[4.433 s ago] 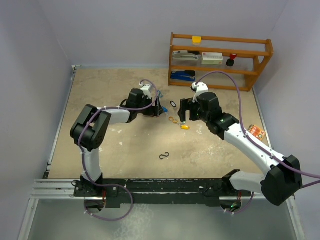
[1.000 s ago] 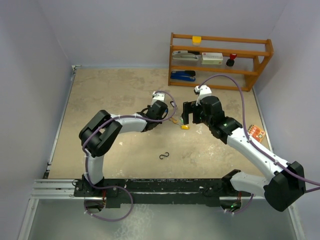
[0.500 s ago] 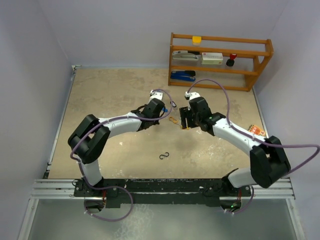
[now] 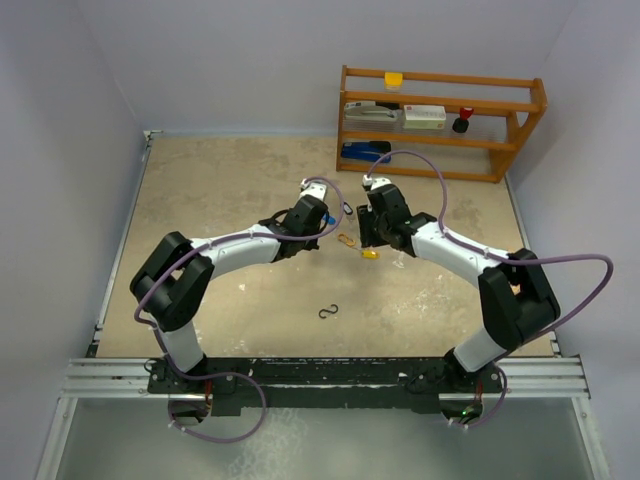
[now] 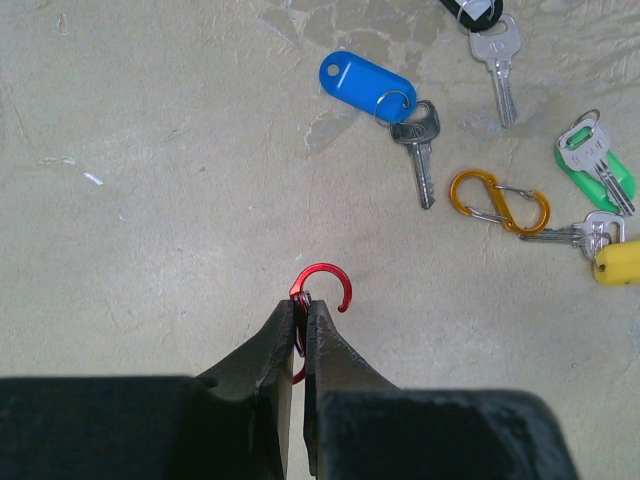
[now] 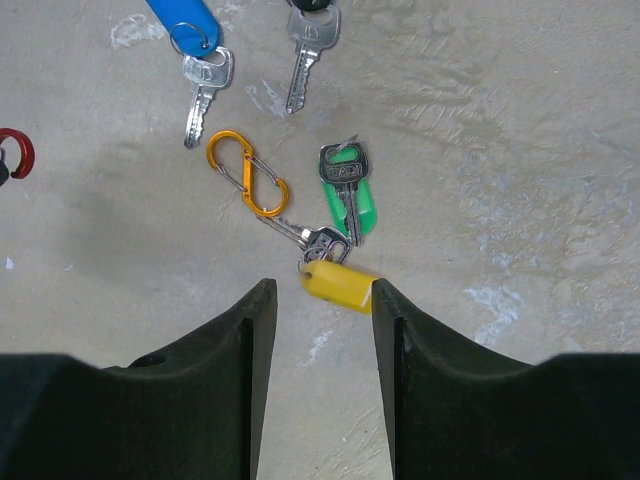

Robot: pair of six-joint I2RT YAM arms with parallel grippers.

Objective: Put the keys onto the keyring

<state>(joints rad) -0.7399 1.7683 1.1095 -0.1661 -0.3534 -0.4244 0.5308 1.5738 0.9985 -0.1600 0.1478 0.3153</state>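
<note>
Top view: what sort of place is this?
Probably a robot test cell, not a home: two arms bolted to a rail at the table's edge, blank walls boxing it in, and tagged keys laid out as practice props.

Keys (image 5: 420, 150) lie flat, clustered upper right in the left wrist view: blue tag (image 5: 365, 83), black tag (image 5: 470, 8), green tag (image 5: 605, 175), yellow tag (image 5: 620, 263).
</note>
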